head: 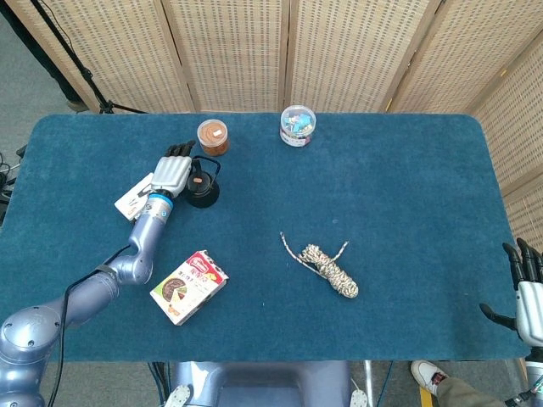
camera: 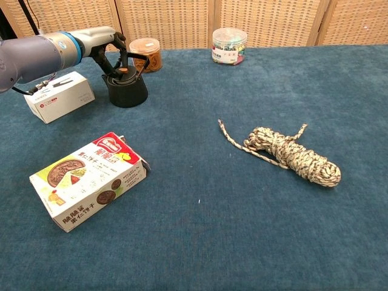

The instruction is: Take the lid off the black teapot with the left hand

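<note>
Woven screens are standing behind a desk (head: 407, 170) that is wearing a dark blue cloth. Near the far left corner the black teapot (camera: 127, 90) is sitting upright, its handle arching over the top, and the lid (camera: 123, 71) with a brown knob is sitting at its opening. The left hand (head: 172, 172) is reaching over the teapot from the left side, and its dark fingers (camera: 105, 63) are curling down at the lid; in the chest view they are appearing to touch the lid, but I cannot tell if they are really holding it or if the lid is already lifting from the pot. A white box (camera: 57, 96) is lying just beside the teapot, toward the left edge, partly under the forearm in the head view. Behind the teapot, near the far edge, a brown jar (head: 213, 136) is standing, and further along that edge a clear tub (head: 298, 125) with colourful small things inside is standing. A snack box (camera: 88, 178) is lying tilted toward the near left corner. A coiled rope (camera: 290, 154) is lying around the middle of the desk. The right hand (head: 528, 292) is hanging off the near right corner, its fingers pointing level toward the far edge and spreading, with nothing in them.
</note>
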Action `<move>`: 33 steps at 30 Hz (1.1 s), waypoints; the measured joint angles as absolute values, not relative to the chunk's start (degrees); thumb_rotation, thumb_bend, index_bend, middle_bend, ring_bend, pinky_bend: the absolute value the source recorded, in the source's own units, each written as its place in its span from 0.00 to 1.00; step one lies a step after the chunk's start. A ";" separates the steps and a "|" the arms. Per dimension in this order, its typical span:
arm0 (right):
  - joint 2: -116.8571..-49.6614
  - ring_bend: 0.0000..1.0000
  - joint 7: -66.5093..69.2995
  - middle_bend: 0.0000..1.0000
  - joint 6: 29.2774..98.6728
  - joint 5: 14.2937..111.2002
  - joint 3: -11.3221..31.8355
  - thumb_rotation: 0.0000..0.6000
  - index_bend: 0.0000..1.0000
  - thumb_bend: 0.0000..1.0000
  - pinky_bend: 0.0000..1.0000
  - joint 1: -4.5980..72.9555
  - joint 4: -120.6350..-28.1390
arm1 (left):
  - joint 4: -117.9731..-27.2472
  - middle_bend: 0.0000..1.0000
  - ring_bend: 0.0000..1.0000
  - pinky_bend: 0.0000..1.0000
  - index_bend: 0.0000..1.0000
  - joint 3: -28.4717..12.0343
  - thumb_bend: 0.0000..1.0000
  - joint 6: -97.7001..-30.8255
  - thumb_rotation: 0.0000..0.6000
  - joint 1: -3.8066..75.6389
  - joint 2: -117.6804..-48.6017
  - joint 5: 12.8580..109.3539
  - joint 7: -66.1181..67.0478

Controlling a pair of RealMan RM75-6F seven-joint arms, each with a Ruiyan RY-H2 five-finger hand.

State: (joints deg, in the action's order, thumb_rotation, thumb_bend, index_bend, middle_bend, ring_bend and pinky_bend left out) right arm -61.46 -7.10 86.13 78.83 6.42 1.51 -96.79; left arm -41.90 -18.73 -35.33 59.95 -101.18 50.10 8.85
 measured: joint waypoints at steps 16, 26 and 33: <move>-61.17 0.00 -6.95 0.00 87.06 80.28 5.84 1.00 0.00 0.00 0.00 1.08 -97.59 | -61.41 0.00 0.00 0.00 0.61 -17.38 0.41 -43.13 1.00 54.29 -92.22 53.93 9.23; -60.78 0.00 -6.36 0.00 87.91 82.27 5.13 1.00 0.00 0.00 0.00 0.68 -98.40 | -76.23 0.00 0.00 0.00 0.61 -11.43 0.40 -55.05 1.00 44.82 -86.70 59.03 11.22; -60.15 0.00 -5.01 0.00 88.34 83.48 4.68 1.00 0.00 0.00 0.00 0.38 -98.66 | -78.44 0.00 0.00 0.00 0.61 -8.66 0.40 -58.77 1.00 40.59 -87.21 58.57 14.42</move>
